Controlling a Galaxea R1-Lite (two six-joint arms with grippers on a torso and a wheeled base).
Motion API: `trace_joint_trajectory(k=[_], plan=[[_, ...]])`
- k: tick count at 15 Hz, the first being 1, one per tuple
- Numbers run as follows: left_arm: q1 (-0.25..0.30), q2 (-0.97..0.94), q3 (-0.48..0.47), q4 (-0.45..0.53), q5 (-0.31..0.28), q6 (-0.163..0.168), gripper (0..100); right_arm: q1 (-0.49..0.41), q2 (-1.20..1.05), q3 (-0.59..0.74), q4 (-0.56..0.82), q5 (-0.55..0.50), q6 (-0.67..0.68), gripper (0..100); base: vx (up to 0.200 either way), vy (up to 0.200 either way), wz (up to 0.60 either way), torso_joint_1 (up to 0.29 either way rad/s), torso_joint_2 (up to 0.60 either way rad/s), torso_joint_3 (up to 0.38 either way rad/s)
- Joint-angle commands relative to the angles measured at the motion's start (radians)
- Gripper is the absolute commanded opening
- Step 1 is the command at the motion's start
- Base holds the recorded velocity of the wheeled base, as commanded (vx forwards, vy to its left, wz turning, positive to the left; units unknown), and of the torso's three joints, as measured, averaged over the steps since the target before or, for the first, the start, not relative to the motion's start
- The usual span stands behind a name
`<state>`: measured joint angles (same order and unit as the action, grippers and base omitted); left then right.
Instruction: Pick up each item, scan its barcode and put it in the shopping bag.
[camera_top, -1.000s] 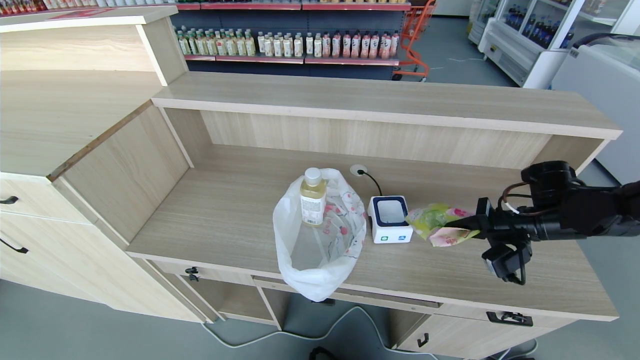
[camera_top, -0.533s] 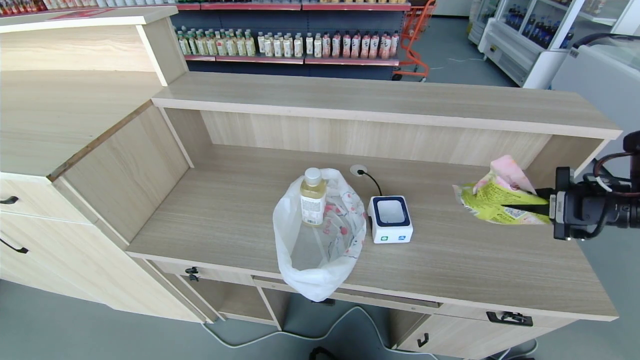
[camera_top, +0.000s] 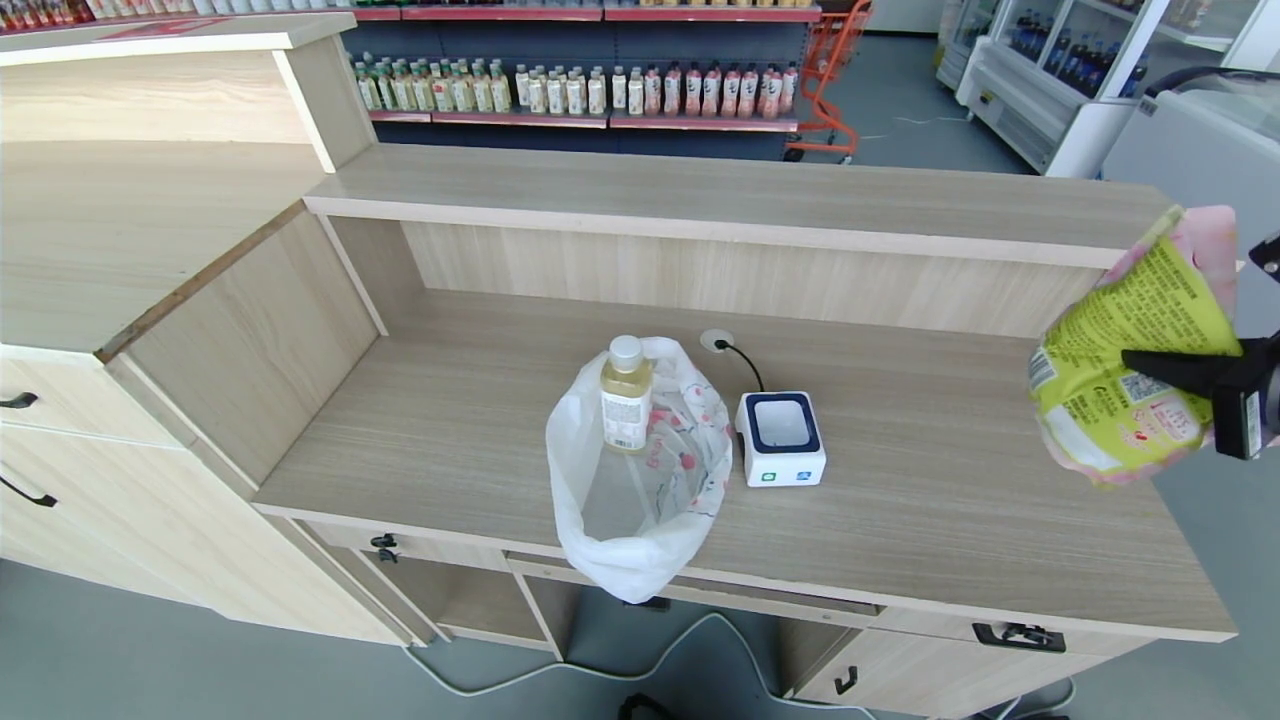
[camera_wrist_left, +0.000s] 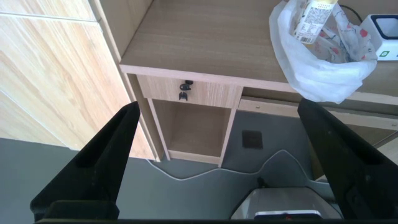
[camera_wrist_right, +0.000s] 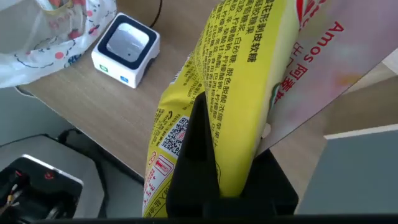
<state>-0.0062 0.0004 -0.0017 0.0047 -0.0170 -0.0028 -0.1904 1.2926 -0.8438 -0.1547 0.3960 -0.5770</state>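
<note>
My right gripper (camera_top: 1175, 367) is shut on a yellow-green and pink snack pouch (camera_top: 1135, 350), held in the air above the right end of the counter; its printed back with a small code faces the head camera. The same snack pouch (camera_wrist_right: 249, 93) hangs between the right gripper (camera_wrist_right: 205, 149) fingers over the counter. The white barcode scanner (camera_top: 780, 438) sits mid-counter, well left of the pouch. A white shopping bag (camera_top: 632, 480) stands open beside it with a tea bottle (camera_top: 626, 394) inside. My left gripper (camera_wrist_left: 217, 162) is open, low beside the cabinet.
The counter (camera_top: 900, 520) has a raised back shelf (camera_top: 740, 205). A cable runs from the scanner to a grommet (camera_top: 717, 340). Drawers and a cabinet opening (camera_wrist_left: 193, 134) lie below the counter's front edge.
The right gripper has lifted the snack pouch from beside the scanner, carried it up and to the right, and turned it so its printed back faces up.
</note>
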Motion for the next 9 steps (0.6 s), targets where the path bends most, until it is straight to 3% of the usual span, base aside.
trace_joint_trajectory(k=[1,5,7,9], plan=[[0.0,0.0,0.0,0.0,0.0,0.0,100,-0.08,-0.101,0.114,-0.046,-0.003,-0.04,0,0.0,0.0,0.0,0.0,0.0,0.0],[0.0,0.0,0.0,0.0,0.0,-0.002,100,-0.08,-0.141,0.213,-0.151,0.018,-0.136,0,0.0,0.0,0.0,0.0,0.0,0.0],[0.0,0.0,0.0,0.0,0.0,0.0,100,-0.007,-0.145,0.209,-0.151,0.032,-0.136,0,0.0,0.0,0.6,0.005,0.01,0.0],[0.0,0.0,0.0,0.0,0.0,0.0,100,0.149,-0.121,0.164,-0.148,0.029,-0.132,0,0.0,0.0,0.6,-0.005,0.0,0.002]])
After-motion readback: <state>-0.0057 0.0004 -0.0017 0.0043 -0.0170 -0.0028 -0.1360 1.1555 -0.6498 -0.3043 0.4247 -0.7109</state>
